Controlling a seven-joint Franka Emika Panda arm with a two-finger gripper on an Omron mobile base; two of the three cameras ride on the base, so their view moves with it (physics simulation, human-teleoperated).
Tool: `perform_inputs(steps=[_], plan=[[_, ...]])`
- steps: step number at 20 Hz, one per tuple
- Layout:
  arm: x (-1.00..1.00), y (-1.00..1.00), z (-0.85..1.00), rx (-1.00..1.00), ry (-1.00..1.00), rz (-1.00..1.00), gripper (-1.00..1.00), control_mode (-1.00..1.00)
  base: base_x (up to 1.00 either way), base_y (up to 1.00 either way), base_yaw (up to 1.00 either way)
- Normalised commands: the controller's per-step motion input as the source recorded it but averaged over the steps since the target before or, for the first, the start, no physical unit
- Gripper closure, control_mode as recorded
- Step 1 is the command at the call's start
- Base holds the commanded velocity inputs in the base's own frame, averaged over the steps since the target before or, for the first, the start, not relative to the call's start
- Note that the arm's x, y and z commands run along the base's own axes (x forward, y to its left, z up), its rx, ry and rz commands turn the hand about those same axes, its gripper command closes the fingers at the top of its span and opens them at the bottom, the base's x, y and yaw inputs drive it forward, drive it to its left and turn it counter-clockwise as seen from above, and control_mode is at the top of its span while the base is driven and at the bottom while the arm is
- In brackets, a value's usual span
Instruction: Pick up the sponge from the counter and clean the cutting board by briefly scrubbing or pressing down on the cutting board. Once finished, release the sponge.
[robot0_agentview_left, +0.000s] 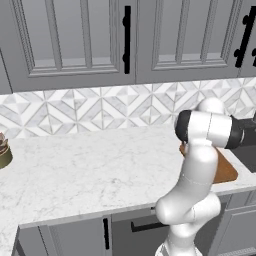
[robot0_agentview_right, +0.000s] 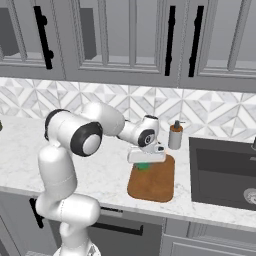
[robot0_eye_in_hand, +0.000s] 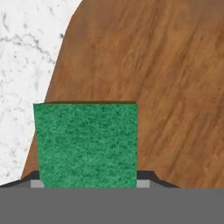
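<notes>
Left of the tool (robot0_agentview_right: 145, 165), the broad white marble-look table (robot0_agentview_left: 85, 175) with faint grey veining runs out beneath a triangle-patterned tile backsplash (robot0_agentview_left: 100, 107) and grey wall cabinets with black handles (robot0_agentview_left: 127, 40); a small brown-and-olive object (robot0_agentview_left: 4, 152) sits at the far left edge of the table, well apart from the tool.

Directly under the tool lies the flat brown-orange wooden cutting board with rounded corners (robot0_agentview_right: 155, 184), resting on the table near its front edge. The tool points down over the far left part of the board. In the hand view its two dark tips are closed on the small rectangular sponge with a green top (robot0_eye_in_hand: 86, 144), one tip at each side, so the sponge is gripped. The sponge sits over the board's surface close to the board's left edge; whether it presses on the wood cannot be told.

Right of the tool, just beyond the board's far corner, a small grey-and-brown soap dispenser (robot0_agentview_right: 175, 136) stands upright on the table. Farther right is the dark sink basin (robot0_agentview_right: 222, 172) set into the table.
</notes>
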Motion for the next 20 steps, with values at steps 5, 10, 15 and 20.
perform_inputs(steps=[5, 10, 15, 20], plan=[[0.63, -0.01, -0.50, 0.00, 0.00, 0.00, 1.00, -1.00, 0.00, 0.00, 0.00], [0.65, 0.00, -0.44, 0.00, 0.00, 0.00, 1.00, -1.00, 0.00, 0.00, 0.00], [0.45, 0.00, -0.47, 0.00, -0.01, 0.00, 1.00, -1.00, 0.00, 0.00, 0.00], [0.06, 0.09, -0.53, 0.00, -0.04, 0.00, 1.00, -1.00, 0.00, 0.00, 0.00]])
